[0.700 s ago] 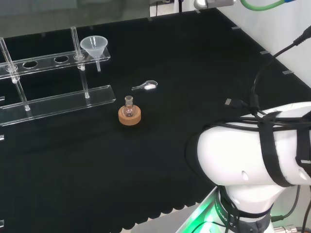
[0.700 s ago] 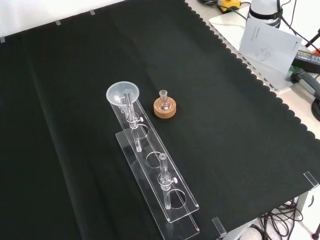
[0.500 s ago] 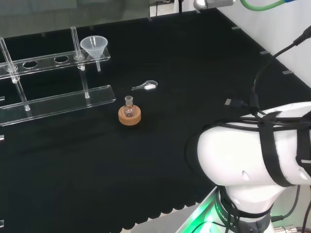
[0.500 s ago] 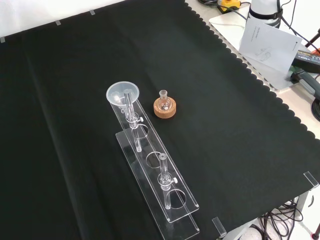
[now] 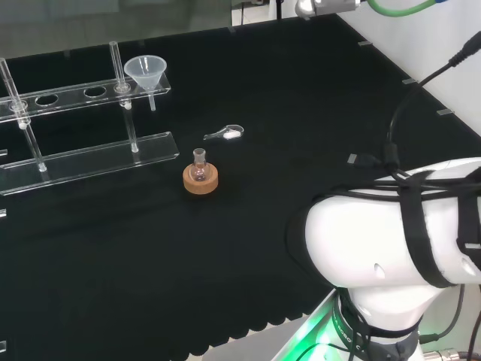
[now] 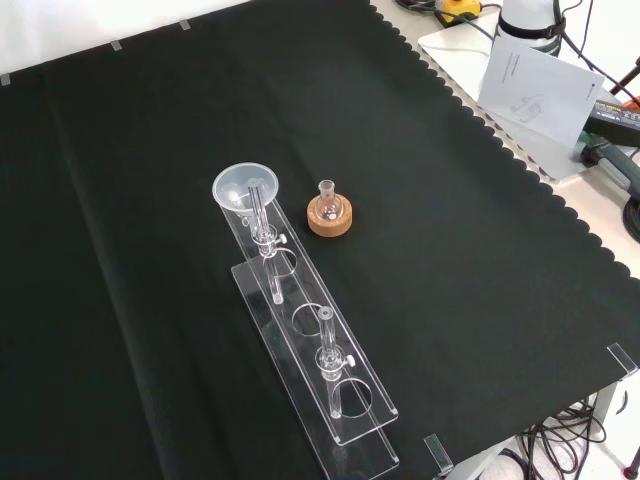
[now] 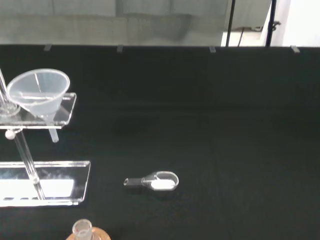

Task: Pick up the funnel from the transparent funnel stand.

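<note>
A lab: small flask [image 5: 198,167] on cork ring [image 5: 201,181], black-clothed bench [image 6: 450,250].

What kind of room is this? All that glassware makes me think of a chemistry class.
Most likely a robotics lab set up as a mock chemistry bench. A clear funnel sits in a transparent funnel stand, a small flask rests on a cork ring, and the white robot arm stands by the black cloth.

From my station I see the arm's link [image 5: 398,233] in the head view as a big, rounded white shell with a smooth glossy skin. Black straps [image 5: 421,226] wrap across it, holding a bundle of thin black cables [image 5: 398,143] that rise in a loop above it. Below the link a narrower joint ring [image 5: 353,320] carries a dark band, and green light [image 5: 312,335] glows at its foot.
</note>
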